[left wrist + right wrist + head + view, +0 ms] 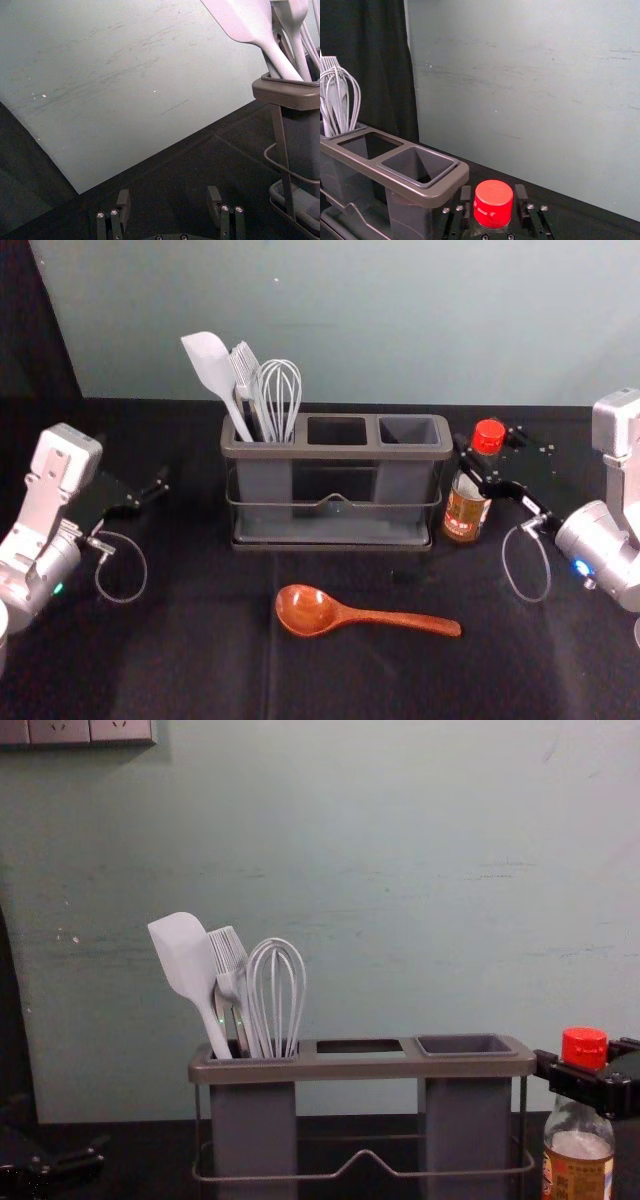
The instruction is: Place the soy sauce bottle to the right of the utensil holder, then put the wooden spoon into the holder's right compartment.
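Observation:
In the head view my right gripper [488, 455] is opening around the upright soy sauce bottle [465, 512] below its red cap, just right of the utensil holder [335, 452]. The right wrist view has the bottle's cap [493, 202] between the fingers of the right gripper [493, 207]. At the chest view's right edge, the bottle [578, 1168] stands beside the holder [365, 1067]. The wooden spoon [310, 611] lies in front of the holder, bowl to the left. My left gripper [150, 490] is parked left of the holder; in its wrist view the gripper [169, 202] is open.
A white spatula [208, 362], a fork and a whisk [280, 390] stand in the holder's left compartment. The middle opening and the right compartment [422, 167] hold nothing visible. A pale wall [400, 320] rises behind the dark-covered table [200, 660].

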Controlling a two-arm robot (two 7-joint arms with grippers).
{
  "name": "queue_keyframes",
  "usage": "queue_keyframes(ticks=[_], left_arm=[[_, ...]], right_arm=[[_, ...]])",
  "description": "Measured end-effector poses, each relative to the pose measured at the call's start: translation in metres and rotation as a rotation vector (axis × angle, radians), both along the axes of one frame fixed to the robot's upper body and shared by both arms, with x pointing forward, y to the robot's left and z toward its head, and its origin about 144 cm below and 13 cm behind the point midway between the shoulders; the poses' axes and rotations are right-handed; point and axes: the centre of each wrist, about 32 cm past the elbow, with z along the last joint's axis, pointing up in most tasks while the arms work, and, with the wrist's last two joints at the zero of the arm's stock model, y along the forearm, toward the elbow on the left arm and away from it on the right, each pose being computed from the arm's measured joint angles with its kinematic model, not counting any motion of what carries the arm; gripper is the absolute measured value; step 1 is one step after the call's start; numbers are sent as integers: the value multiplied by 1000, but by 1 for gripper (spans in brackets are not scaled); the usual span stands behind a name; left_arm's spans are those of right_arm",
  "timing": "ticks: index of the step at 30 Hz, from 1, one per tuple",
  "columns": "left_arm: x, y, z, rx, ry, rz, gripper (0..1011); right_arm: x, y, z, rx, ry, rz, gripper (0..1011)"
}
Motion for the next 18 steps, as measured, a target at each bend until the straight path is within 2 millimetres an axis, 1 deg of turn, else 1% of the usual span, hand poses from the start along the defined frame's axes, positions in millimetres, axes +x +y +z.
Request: queue_keyframes(ticks=[2, 3, 4, 6, 7, 8, 9, 13, 14, 15, 17, 18], left_arm=[[0, 0, 0, 0, 0, 0, 1005], [0, 0, 0, 0, 0, 0, 1005], [0, 0, 0, 0, 0, 0, 1005], [0, 0, 0, 0, 0, 0, 1005], [0, 0, 0, 0, 0, 0, 1005], [0, 0, 0, 0, 0, 0, 1005], [0, 0, 0, 0, 0, 0, 1005], [0, 0, 0, 0, 0, 0, 1005], [0, 0, 0, 0, 0, 0, 1005], [0, 0, 0, 0, 0, 0, 1005], [0, 0, 0, 0, 0, 0, 1005], [0, 0, 0, 0, 0, 0, 1005]], right_arm=[[0, 0, 0, 0, 0, -1, 582], [-1, -1, 0, 0, 1, -1, 643], [-1, -1, 0, 0, 1, -1, 654], [-3, -2, 1, -1, 0, -1, 723], [-3, -2, 1, -1, 0, -1, 723], [-6, -4, 2, -4, -3, -2, 781], [-7, -5, 2, -6, -3, -3, 816], [-13, -9, 2, -11, -4, -6, 935], [-18, -12, 2, -10, -3, -10, 964], [-18, -12, 2, -10, -3, -10, 964], [-24, -15, 2, -11, -3, -11, 1003], [-27, -16, 2, -12, -4, -10, 1002]])
